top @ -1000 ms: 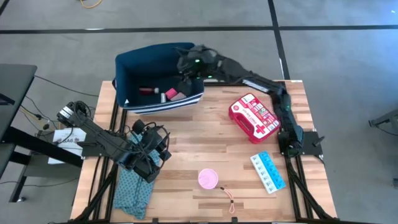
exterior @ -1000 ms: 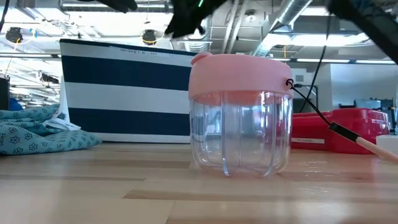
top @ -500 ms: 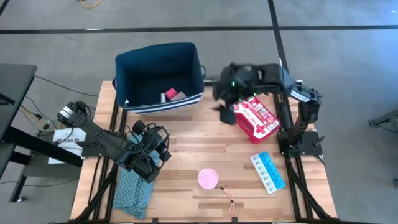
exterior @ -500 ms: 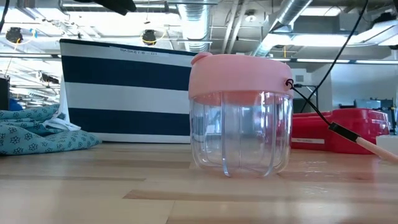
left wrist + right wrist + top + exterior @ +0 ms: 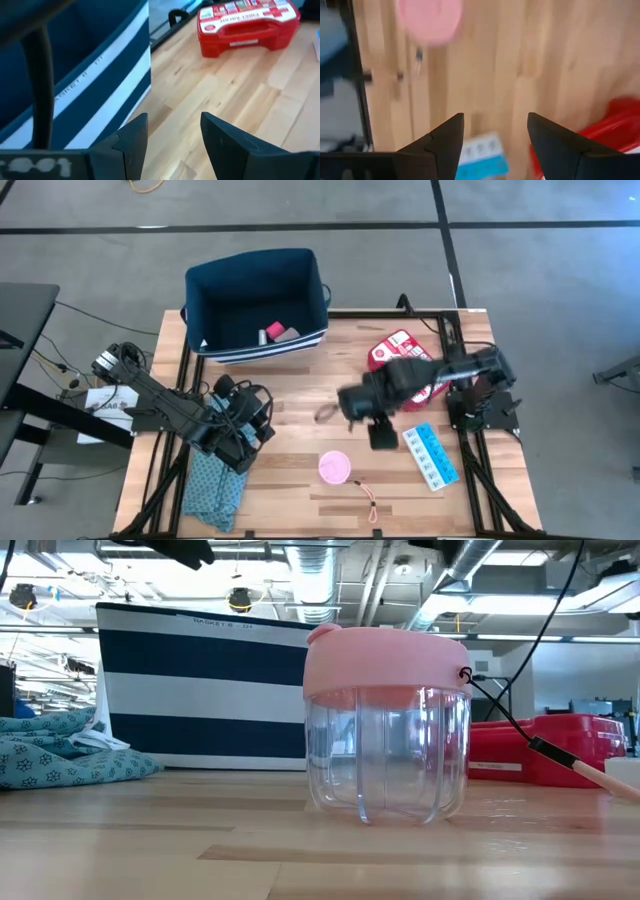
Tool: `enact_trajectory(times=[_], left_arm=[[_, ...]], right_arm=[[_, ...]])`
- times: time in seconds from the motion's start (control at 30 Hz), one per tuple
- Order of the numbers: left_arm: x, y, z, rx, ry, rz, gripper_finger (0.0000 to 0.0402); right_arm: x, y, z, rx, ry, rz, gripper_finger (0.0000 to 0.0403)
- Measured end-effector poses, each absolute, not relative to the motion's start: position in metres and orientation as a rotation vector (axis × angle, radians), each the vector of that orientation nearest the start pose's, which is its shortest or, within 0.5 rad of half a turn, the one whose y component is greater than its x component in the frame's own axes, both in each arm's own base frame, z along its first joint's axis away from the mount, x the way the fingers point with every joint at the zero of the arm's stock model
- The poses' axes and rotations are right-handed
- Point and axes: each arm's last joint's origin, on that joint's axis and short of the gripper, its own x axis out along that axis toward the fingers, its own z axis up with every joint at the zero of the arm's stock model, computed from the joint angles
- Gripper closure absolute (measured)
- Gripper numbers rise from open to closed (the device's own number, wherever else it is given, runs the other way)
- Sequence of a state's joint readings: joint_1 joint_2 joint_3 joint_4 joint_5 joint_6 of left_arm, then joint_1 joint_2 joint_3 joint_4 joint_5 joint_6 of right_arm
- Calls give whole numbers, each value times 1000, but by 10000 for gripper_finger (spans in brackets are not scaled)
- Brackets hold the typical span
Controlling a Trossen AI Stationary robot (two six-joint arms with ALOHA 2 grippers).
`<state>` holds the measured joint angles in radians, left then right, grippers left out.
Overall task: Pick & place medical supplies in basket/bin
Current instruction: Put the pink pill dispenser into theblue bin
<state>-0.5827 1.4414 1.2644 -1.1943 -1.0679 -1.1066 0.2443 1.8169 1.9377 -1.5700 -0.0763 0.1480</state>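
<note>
The navy bin [image 5: 255, 300] stands at the table's far left with a pink block [image 5: 272, 333] lying on its floor. My right gripper [image 5: 345, 406] hovers open over the table's middle, holding nothing. In its wrist view the pink round lid [image 5: 427, 16], the blue pill organizer [image 5: 481, 155] and the red case [image 5: 620, 125] all lie below it. That red first-aid case [image 5: 400, 352] is partly hidden under the right arm. The pill organizer [image 5: 430, 457] lies near the right edge. The pink-lidded clear jar [image 5: 385, 725] stands upright near the front. My left gripper [image 5: 240, 428] waits open at the left.
A teal patterned cloth [image 5: 215, 485] lies at the near left corner, under the left arm. A thin cord with a pink end [image 5: 368, 502] trails from the jar toward the near edge. Bare wood shows between the bin and the jar.
My right gripper has left the bin and swept toward the near edge, passing over the red case to the table's middle, and it has come lower. Its arm has folded back toward the right. The left arm has stayed still.
</note>
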Motion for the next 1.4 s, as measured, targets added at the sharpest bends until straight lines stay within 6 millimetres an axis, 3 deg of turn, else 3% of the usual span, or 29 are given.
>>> enact_trajectory(times=[0.17, 0.37, 0.7, 1.0, 1.4], left_arm=[[226, -119, 301, 22, 584, 781, 229], [226, -119, 301, 25, 581, 783, 229], [226, -119, 301, -22, 563, 794, 229], [230, -123, 301, -97, 552, 770, 229], [232, -125, 300, -148, 585, 736, 229]], right_arm=[[309, 114, 308, -64, 1618, 70, 189], [300, 146, 265, -90, 1587, -11, 189], [296, 192, 232, -27, 1380, 106, 189], [297, 186, 206, 94, 1298, -134, 188], [294, 205, 185, 175, 1190, 5, 188]])
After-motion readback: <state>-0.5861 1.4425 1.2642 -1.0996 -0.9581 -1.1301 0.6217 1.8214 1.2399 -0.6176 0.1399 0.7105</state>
